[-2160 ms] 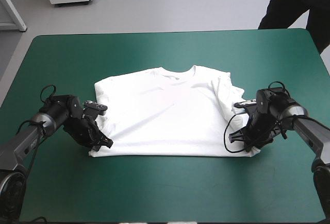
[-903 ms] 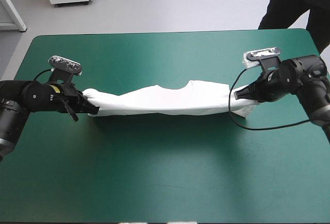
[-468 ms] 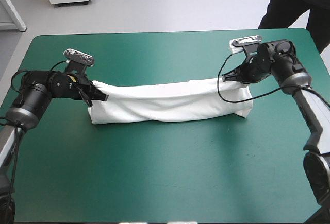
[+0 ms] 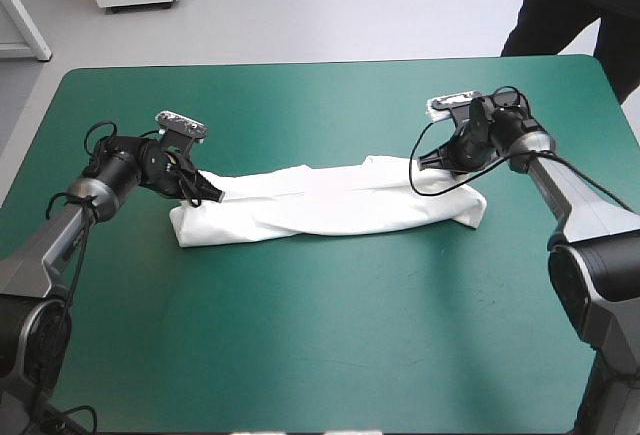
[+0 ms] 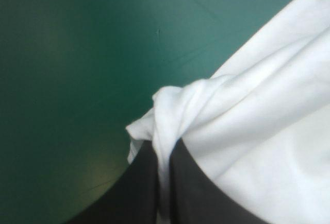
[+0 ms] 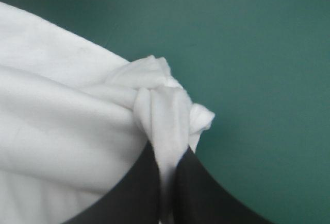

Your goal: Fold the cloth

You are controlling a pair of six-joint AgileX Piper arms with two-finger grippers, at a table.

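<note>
T-shirt (image 4: 330, 205): near hem now carried over. It lies as a long band on your surface (image 4: 320, 355) between left pincer (image 4: 212, 192) and right pincer (image 4: 421, 163). Both are clenched on bunched corners. First fold seemingly laid.

In the high view the fingertips of the left gripper (image 4: 212, 191) and the right gripper (image 4: 424, 161) are too small to tell apart where they meet the T-shirt (image 4: 330, 205). Its collar edge shows at the far side of the roll. In each wrist view the T-shirt runs off past the edge, and the pinched fold covers the fingers' inner faces.
</note>
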